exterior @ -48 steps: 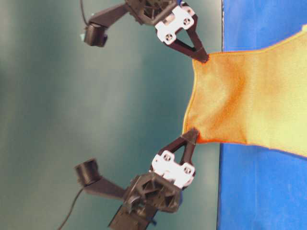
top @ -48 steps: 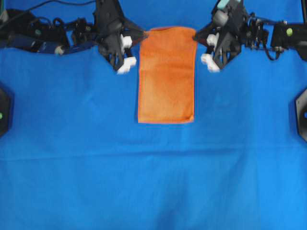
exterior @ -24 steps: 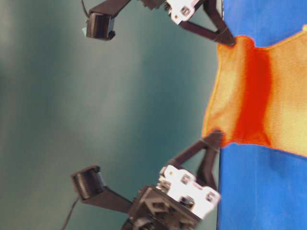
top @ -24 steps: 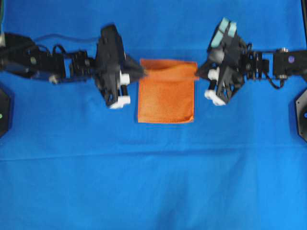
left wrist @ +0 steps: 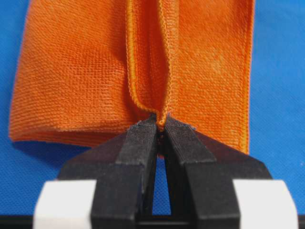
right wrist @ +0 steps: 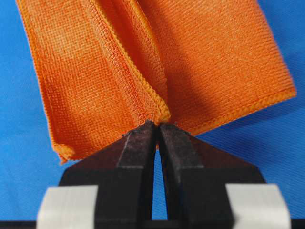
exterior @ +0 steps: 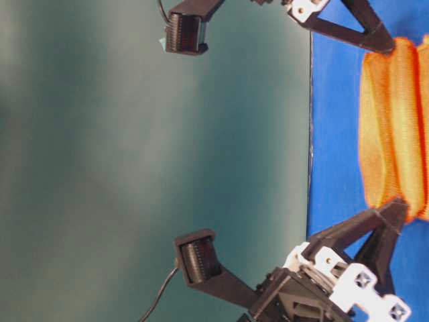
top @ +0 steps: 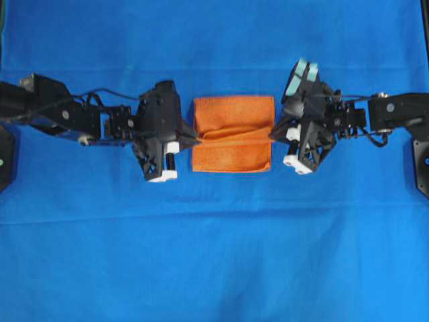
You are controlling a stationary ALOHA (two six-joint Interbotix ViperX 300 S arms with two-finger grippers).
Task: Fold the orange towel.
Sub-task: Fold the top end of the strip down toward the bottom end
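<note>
The orange towel [top: 232, 114] lies on the blue sheet at mid-table, doubled over into a short rectangle with a ridge across its middle. My left gripper [top: 196, 136] is shut on the towel's left hem; in the left wrist view the fingertips [left wrist: 143, 131] pinch a stitched corner of the towel [left wrist: 71, 81]. My right gripper [top: 271, 134] is shut on the right hem, and its pads [right wrist: 143, 133] clamp a hemmed corner of the towel [right wrist: 95, 71]. From table level the towel [exterior: 395, 127] shows as stacked layers stretched between the two grippers, low over the sheet.
The large blue sheet [top: 214, 255] covers the whole table. Both arms reach in from the sides at mid-height, left arm [top: 60, 117] and right arm [top: 395, 111]. Dark fixtures sit at the left edge [top: 5, 157] and the right edge [top: 422, 161].
Both grippers have carried the towel's far edge from the back of the table toward the front and lowered it. The long towel now lies doubled over, about half its former length.
</note>
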